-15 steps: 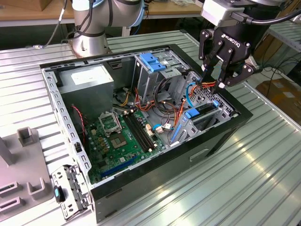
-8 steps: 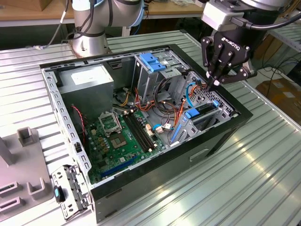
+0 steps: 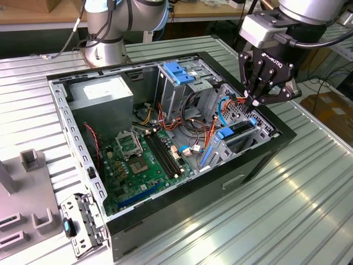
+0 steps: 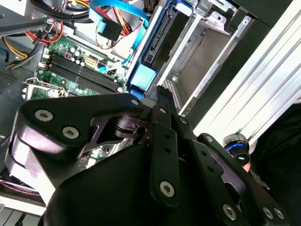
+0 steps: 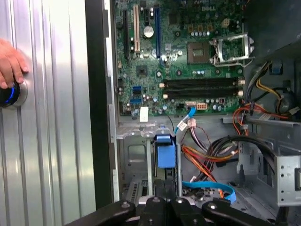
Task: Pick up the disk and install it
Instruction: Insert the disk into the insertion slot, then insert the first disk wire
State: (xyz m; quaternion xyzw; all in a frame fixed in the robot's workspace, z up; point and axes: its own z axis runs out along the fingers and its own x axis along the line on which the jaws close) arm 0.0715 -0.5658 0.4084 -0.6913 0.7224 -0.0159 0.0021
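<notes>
Fingers (image 3: 253, 91): pinched together, nothing visibly held.
Disk (image 3: 241, 138): on edge in computer case (image 3: 182, 215) bay, exterior view, 7 o'clock, just beside fingers.
Long axis: 2-to-8 o'clock.

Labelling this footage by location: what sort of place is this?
Probably a robotics lab workbench: an opened computer case sits on a ribbed metal table, beside the robot arm's base.

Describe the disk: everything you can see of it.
The disk stands on edge in the grey cage, in the corner of the case at the exterior view's right. Its dark narrow side and blue plastic rail face up; the label is hidden. The hand hangs just above; contact cannot be told.
</notes>
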